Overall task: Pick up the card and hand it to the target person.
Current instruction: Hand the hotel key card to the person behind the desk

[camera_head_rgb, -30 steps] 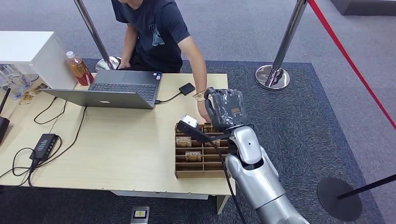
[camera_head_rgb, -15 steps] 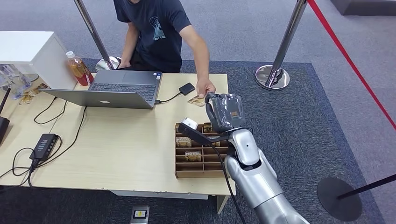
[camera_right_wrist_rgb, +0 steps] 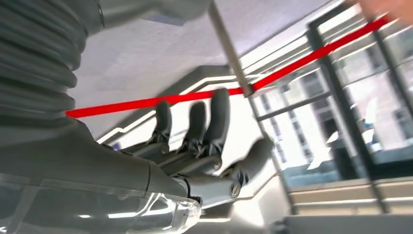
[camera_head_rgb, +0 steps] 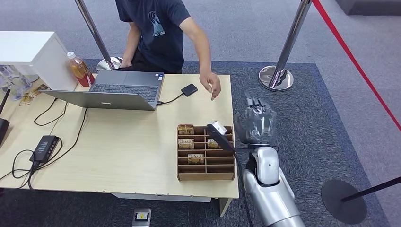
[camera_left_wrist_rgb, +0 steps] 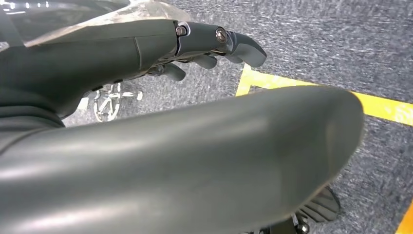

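The card (camera_head_rgb: 212, 96) is a small tan slip hanging from the person's hand (camera_head_rgb: 209, 85) above the table's far right corner. My right hand (camera_head_rgb: 255, 124) is raised just past the table's right edge, fingers apart and pointing up, holding nothing. It is well apart from the card, nearer me. In the right wrist view the same hand (camera_right_wrist_rgb: 195, 161) shows spread fingers (camera_right_wrist_rgb: 217, 117) with nothing between them. My left hand (camera_left_wrist_rgb: 146, 53) hangs over grey carpet, its fingers loosely extended and empty.
A wooden card rack (camera_head_rgb: 205, 152) with several "HOTEL" cards sits near the table's front right. An open laptop (camera_head_rgb: 118, 90), a drink bottle (camera_head_rgb: 80, 70) and a small black box (camera_head_rgb: 189, 90) stand at the back. A stanchion post (camera_head_rgb: 283, 52) with red rope (camera_head_rgb: 354, 61) is on the right.
The person's hand has pulled the card away from my right hand toward the table's far corner. My right hand has swung right, off the table edge, and is now empty.
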You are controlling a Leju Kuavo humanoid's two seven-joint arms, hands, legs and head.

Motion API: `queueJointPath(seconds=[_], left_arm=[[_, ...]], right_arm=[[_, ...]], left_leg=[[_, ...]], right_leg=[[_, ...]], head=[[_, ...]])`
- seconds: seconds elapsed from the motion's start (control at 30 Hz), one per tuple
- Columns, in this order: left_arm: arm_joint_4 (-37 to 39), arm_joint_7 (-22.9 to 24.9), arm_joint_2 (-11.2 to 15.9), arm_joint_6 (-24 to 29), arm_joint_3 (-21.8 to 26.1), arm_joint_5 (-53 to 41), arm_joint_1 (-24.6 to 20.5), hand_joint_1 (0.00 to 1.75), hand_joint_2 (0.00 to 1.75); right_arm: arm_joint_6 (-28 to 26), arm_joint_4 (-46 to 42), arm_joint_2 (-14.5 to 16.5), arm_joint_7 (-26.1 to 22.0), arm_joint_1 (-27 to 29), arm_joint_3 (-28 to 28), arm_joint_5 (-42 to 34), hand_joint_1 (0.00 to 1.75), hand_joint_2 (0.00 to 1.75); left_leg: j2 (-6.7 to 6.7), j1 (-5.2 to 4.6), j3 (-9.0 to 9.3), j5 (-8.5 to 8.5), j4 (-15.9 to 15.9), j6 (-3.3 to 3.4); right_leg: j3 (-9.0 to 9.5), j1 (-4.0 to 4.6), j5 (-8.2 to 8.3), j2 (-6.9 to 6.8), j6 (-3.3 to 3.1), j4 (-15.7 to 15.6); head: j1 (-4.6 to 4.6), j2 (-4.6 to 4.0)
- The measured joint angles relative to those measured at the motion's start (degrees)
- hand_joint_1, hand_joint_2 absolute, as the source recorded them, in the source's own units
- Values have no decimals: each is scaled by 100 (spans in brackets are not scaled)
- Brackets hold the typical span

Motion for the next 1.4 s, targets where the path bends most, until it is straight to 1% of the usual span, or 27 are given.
queueJointPath(seconds=[0.17,0.27,0.37,0.43,0.5,0.57,0.63,0.7,0.77,0.83,0.9,0.97,1.03,1.2,1.33,1.37,1.4], left_arm=[[5,37,-25,79,5,101,-1,0,0],[6,34,-52,123,17,187,10,0,0],[8,13,-81,149,38,256,18,0,0],[9,7,-101,163,54,292,18,0,0],[10,26,-115,169,60,305,20,0,0],[10,62,-121,157,60,297,18,0,0],[10,97,-121,138,60,284,15,0,0],[10,129,-121,127,60,276,13,0,0],[12,164,-127,135,60,285,4,0,0],[19,205,-141,175,60,297,-8,0,0],[30,228,-164,224,61,296,-13,0,0],[38,202,-187,246,61,281,-10,0,0],[39,147,-200,241,60,263,-8,0,0],[38,79,-196,184,55,131,-6,0,0],[38,111,-144,105,30,24,-10,0,175],[38,123,-126,100,25,13,-13,0,175],[38,147,-110,100,20,1,-17,0,175]], right_arm=[[-94,-1070,-64,-18,853,-673,-152,0,175],[-101,-1594,-47,-98,1465,-1231,-584,0,175],[0,-1801,3,-215,2006,-1865,-1128,0,175],[329,-1657,42,-243,2190,-2349,-1643,0,87],[679,-1206,47,-309,2210,-2898,-1982,0,0],[828,-479,-2,-421,2103,-3456,-2077,0,0],[841,370,-87,-538,1921,-3975,-2161,0,0],[878,1152,-187,-500,1745,-4382,-2151,0,0],[1119,1969,-317,-231,1547,-4686,-2074,0,0],[1486,2862,-446,114,1338,-4921,-2008,0,0],[1976,3801,-510,601,1192,-5093,-1896,0,0],[2439,4552,-500,1056,1133,-5195,-1817,0,0],[2657,4975,-444,1241,1146,-5277,-1842,0,0],[2884,5594,-329,1416,1260,-5517,-1995,0,0],[2988,5838,-253,1548,1364,-5746,-2172,0,0],[3010,5874,-241,1579,1378,-5796,-2190,0,0],[3034,5903,-232,1604,1386,-5835,-2191,0,44]], left_leg=[[-1,0,-4,-1,0,0],[-3,0,-7,-2,0,0],[1,0,-8,-4,-1,0],[1,0,-8,-4,-1,0],[1,-1,-8,-4,-1,0],[0,-2,-7,-3,0,1],[0,-3,-5,-2,0,2],[1,-3,-4,-1,0,3],[3,-2,-3,0,0,3],[4,-1,-3,0,0,3],[3,1,-4,0,0,3],[2,3,-4,0,-1,2],[2,4,-5,1,-1,1],[3,4,-5,1,-3,-1],[4,3,-4,1,-3,0],[4,2,-4,1,-3,-1],[5,2,-4,2,-3,-1]], right_leg=[[-6,0,0,0,0,-2],[-5,0,-1,0,1,-3],[-7,0,-1,0,0,-3],[-7,0,0,0,0,-3],[-5,-1,0,0,1,-4],[-4,-1,2,0,2,-4],[-2,-3,5,0,4,-4],[-2,-3,7,0,4,-4],[-3,-2,9,0,2,-4],[-4,-1,9,0,0,-4],[-5,1,8,0,-1,-3],[-8,2,6,0,-4,-1],[-9,3,4,0,-6,1],[-9,4,2,0,-9,1],[-8,3,2,0,-9,1],[-8,2,3,0,-10,1],[-7,2,3,0,-10,1]], head=[[0,-1],[0,-1],[0,0],[0,0],[1,0],[1,-1],[1,-1],[1,-1],[1,-1],[1,-1],[2,-1],[0,0],[-1,0],[1,0],[0,0],[-1,0],[-1,0]])
